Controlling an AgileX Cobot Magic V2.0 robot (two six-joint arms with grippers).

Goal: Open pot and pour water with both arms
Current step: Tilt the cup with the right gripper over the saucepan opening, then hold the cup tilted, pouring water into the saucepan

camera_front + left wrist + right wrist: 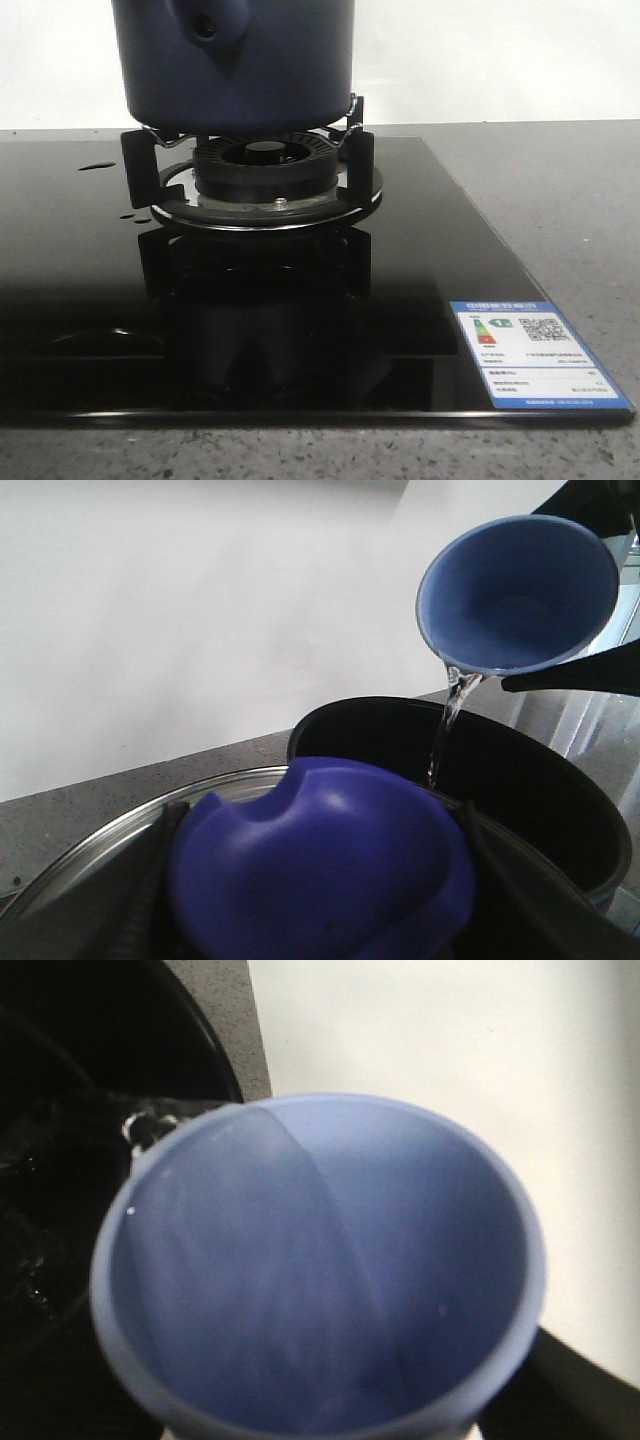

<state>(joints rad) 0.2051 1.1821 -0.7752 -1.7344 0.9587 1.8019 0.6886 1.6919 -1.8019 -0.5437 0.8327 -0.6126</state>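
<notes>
The dark navy pot stands on the burner's supports; neither arm shows in the front view. In the left wrist view the pot is open with a black inside. My left gripper is shut on the blue knob of the glass lid, held beside the pot and off it. A pale blue cup is tilted over the pot between my right gripper's fingers. A thin stream of water runs from it into the pot. The cup fills the right wrist view, hiding that gripper's jaws.
The gas burner sits in a black glass cooktop with a blue label at its front right corner. Grey speckled counter surrounds it, with a white wall behind. Water glints in the pot.
</notes>
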